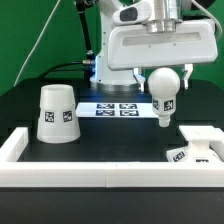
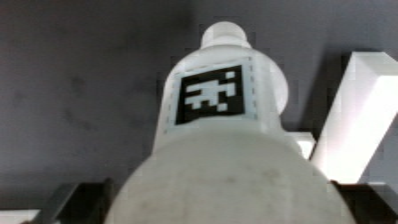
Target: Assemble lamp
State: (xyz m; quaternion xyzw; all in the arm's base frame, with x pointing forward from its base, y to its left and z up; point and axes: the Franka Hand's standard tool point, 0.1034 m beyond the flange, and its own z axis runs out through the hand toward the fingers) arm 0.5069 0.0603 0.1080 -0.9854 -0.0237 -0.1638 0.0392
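We see the table (image 1: pixel 20 100) with the shade (image 1: pixel 55 112) standing upright toward its edge on the exterior view's left, and the base (image 1: pixel 203 146) lying in the near corner on the exterior view's right. Near that base, the claw (image 1: pixel 164 80) is closed on the bulb (image 1: pixel 164 106), gripping its ball head. The bulb's tagged stem points down, and its tip is in the air above the table.

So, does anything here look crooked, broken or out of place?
Nothing stands out. The shade stands upright on the table, the bulb is upright with its ball end up, and the base sits by the white rail. No damage shows.
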